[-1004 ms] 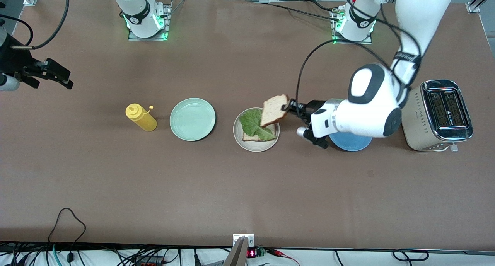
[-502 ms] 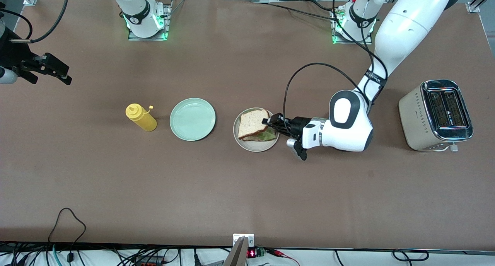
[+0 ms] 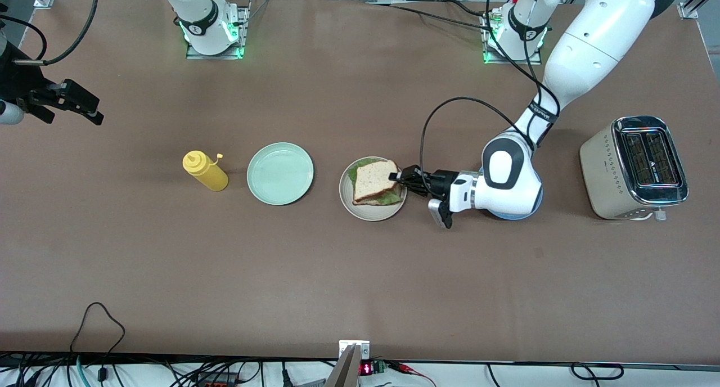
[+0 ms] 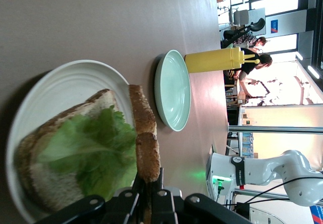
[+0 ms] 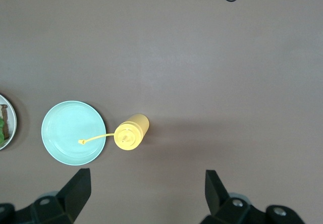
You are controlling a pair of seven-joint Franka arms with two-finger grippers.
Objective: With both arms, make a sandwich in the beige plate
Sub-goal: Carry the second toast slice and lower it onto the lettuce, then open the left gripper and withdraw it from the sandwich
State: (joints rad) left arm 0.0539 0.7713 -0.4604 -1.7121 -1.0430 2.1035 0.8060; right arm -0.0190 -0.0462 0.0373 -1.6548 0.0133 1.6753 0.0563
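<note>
The beige plate sits mid-table and holds a bread slice with a green lettuce leaf on it. A second bread slice is held above the lettuce, and my left gripper is shut on the edge of it that faces the left arm's end. In the left wrist view this top slice shows edge-on above the lettuce and the plate, pinched at my left gripper. My right gripper waits open over bare table at the right arm's end, nothing between its fingers.
A mint-green plate and a yellow squeeze bottle stand beside the beige plate toward the right arm's end. A blue plate lies under the left arm's wrist. A toaster stands at the left arm's end.
My left gripper brought the top slice down from a tilt in the air to above the lettuce, then shifted it slightly toward the left arm's end. The right gripper barely moved.
</note>
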